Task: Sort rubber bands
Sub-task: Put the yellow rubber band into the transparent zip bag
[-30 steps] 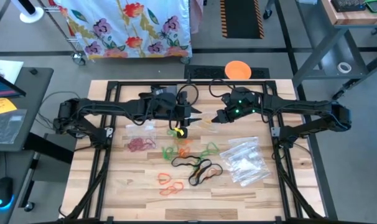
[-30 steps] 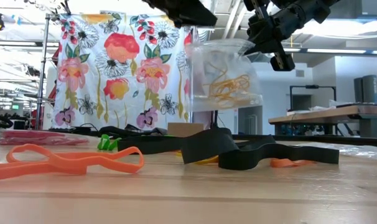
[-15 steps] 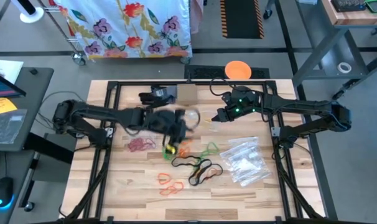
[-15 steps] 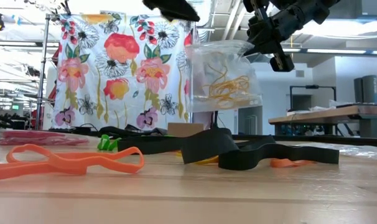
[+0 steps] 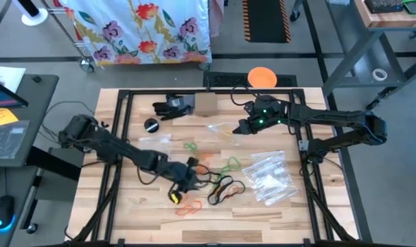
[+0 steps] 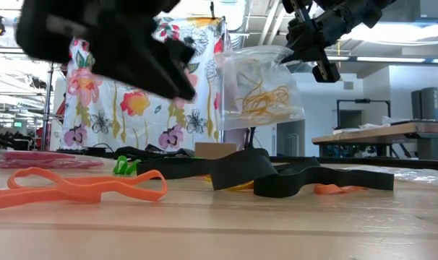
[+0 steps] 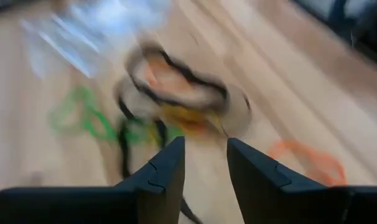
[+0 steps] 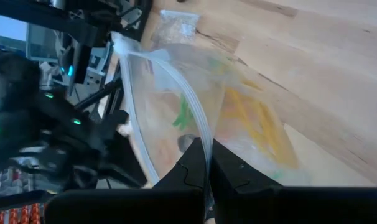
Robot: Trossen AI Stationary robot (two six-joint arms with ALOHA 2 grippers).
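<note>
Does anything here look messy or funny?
Yes. Thin rubber bands in several colours lie scattered on the wooden table, unsorted. The right pincer holds a clear plastic bag with yellow bands hanging in the air.

Both arms are matte black, built of slender jointed links with black cables trailing along them. The right arm [image 5: 331, 122] shows small green indicator lights glowing near its wrist, while the left arm [image 5: 119, 149] carries a yellow marking near its tip. The left gripper [image 7: 204, 168] has two flat, dark, squared-off fingers with stepped inner edges.
</note>
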